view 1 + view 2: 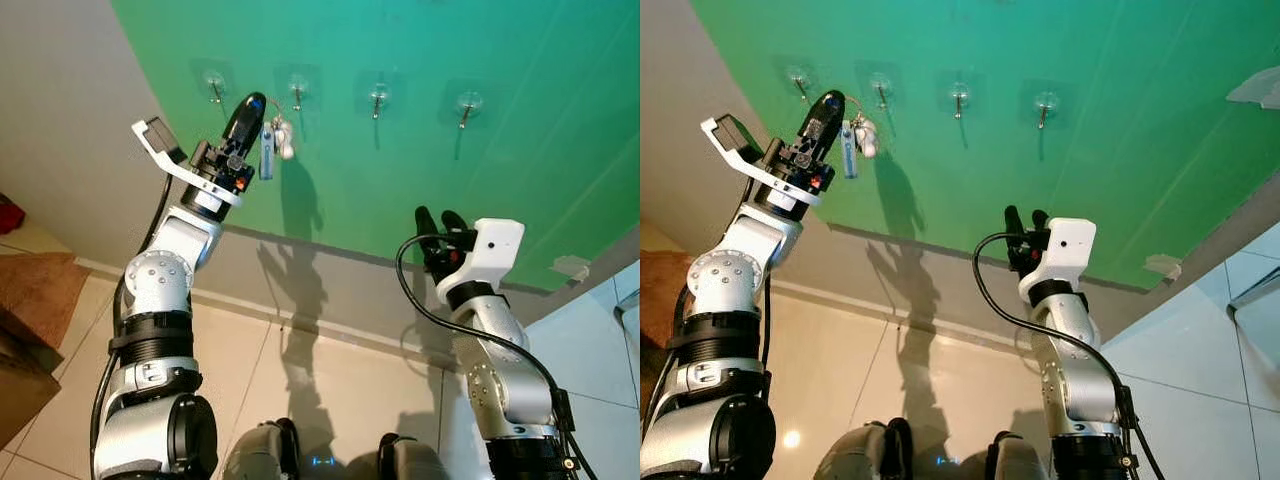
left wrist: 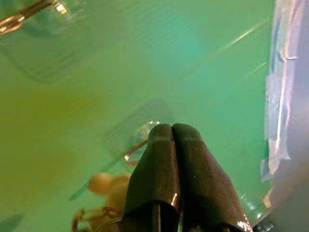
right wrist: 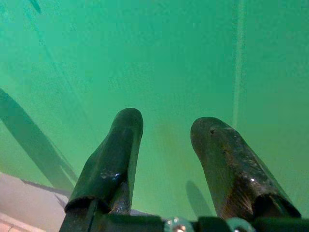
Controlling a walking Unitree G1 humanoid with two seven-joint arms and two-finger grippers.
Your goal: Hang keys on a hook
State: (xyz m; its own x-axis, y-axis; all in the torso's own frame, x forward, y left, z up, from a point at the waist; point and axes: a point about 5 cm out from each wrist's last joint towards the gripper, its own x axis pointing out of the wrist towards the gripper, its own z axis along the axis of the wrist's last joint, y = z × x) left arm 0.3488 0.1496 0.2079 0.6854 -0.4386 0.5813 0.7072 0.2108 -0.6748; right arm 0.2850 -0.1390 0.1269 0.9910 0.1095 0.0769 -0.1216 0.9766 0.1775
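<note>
- Far-left hook (image 1: 214,88) on the green wall (image 1: 420,160) is sitting bare, just above and to the left of the raised L arm.
- Left hand (image 1: 252,106) is reaching up at the wall w/ fingers pressed together; wrist view is showing them clenched, no gap, apparently pinching the keys.
- Keys (image 1: 272,140) are dangling just right of that hand's tip: blue tag hanging straight down, pale charm beside it.
- Second hook (image 1: 296,94) is lying just above and right of the keys, v. near; judging the ring needs lifting up and rightward over its prong. L arm is clearly nearer.
- Two more hooks (image 1: 377,99) are sitting further right, bare.
- Right hand (image 1: 441,222) is idling low, fingers spread, grasping nothing.
</note>
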